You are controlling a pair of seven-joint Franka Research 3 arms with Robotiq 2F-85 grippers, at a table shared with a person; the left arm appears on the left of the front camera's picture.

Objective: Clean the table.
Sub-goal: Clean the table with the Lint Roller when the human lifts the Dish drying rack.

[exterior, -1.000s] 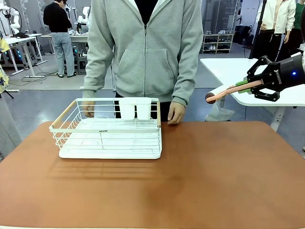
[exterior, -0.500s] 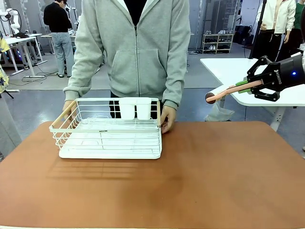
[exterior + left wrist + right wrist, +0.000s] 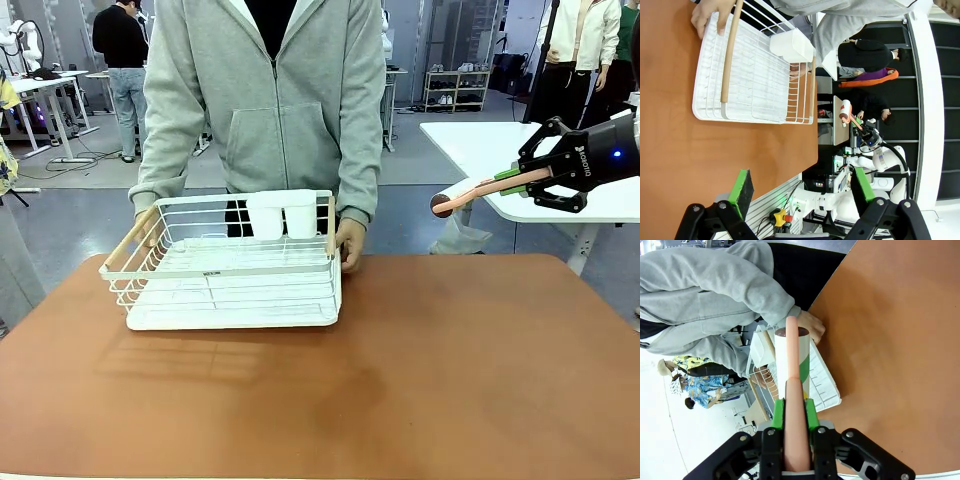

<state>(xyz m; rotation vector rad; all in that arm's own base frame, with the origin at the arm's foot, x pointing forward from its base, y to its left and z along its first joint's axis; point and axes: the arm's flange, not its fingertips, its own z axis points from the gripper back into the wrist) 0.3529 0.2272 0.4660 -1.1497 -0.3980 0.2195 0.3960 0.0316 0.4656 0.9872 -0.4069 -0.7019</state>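
The left wrist view shows the left end effector point(image 3: 802, 189) spread wide, nothing between its pads, over the counter point(image 3: 670, 150). In the front view the right end effector point(image 3: 520, 180) hangs beyond the counter's right edge, pinching a pink-handled roller point(image 3: 470, 195). A person point(image 3: 270, 100) grips the white wire rack point(image 3: 230, 275) on the reddish-brown counter's far left, and a white-topped table point(image 3: 480, 140) stands behind.

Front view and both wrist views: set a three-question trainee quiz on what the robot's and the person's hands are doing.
1. True or false: the right hand is shut on a pink-handled white roller.
2. The person's hands grip: A) a white wire rack with wooden side handles; B) a blue mug; C) the roller.
3. Fill in: the left hand stands ____, with nothing between its green pads.
Key: 1 true; 2 A; 3 open.
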